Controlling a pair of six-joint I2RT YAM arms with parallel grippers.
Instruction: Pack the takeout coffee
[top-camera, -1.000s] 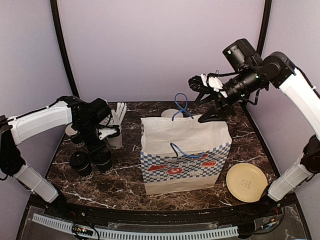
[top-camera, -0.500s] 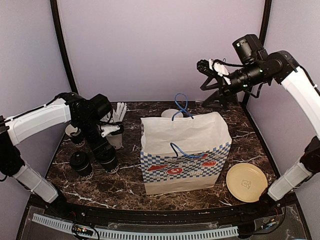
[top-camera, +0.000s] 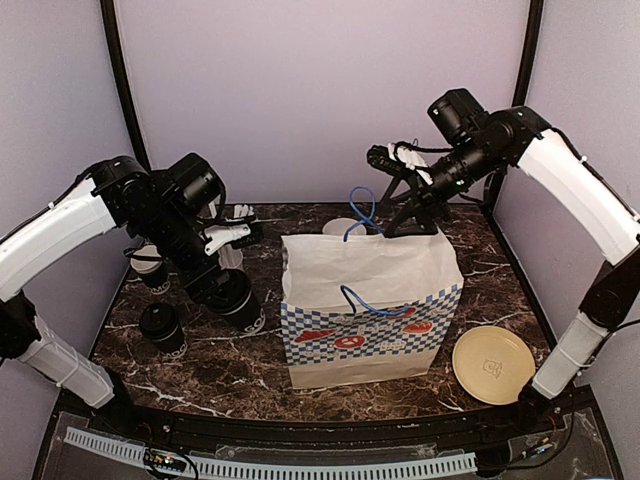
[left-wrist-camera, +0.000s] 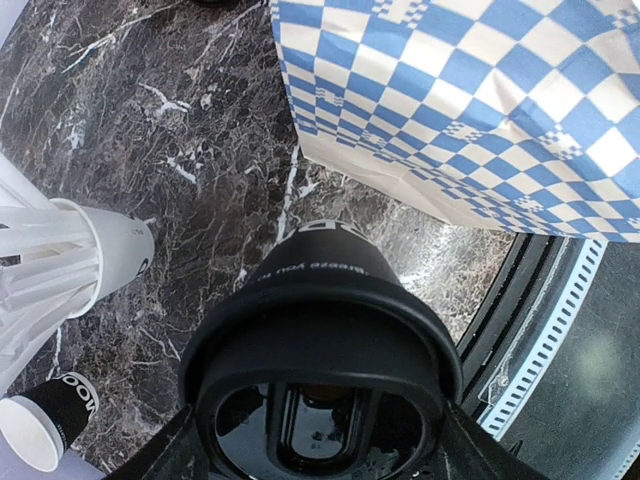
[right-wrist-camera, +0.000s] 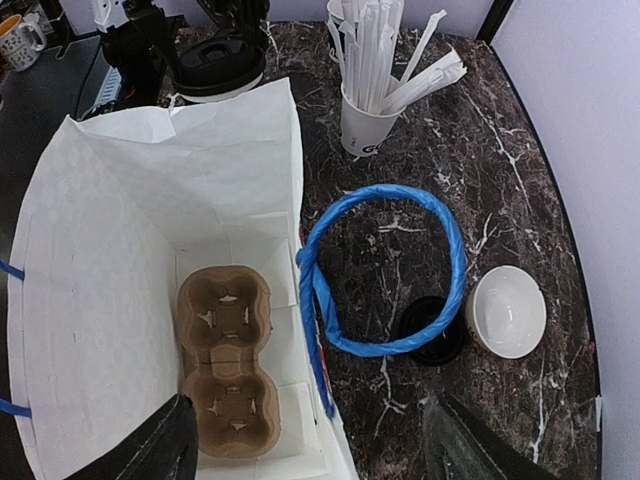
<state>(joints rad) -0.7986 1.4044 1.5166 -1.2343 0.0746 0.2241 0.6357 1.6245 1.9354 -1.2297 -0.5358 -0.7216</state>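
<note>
Left of the bag (top-camera: 370, 300), above the table (top-camera: 250, 375), a black paper cup (left-wrist-camera: 320, 280) with a glossy round plastic lid (left-wrist-camera: 320, 350) sits clamped between the left fingers (left-wrist-camera: 172, 460); a second cup (top-camera: 162, 325), also lidded, stands on the dark, white-veined marble; the right fingers (right-wrist-camera: 155, 445) are spread wide over the white checkered paper bag, grasping nothing; a brown pulp carrier (right-wrist-camera: 225, 360) lies inside; lilac walls (top-camera: 320, 100) surround.

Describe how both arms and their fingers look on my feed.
Both arms match: the left arm and right arm have smooth white shells on the long links and black rounded joints. Each wrist carries a black camera housing and a small white part. The fingers are dark. No markings are legible.
</note>
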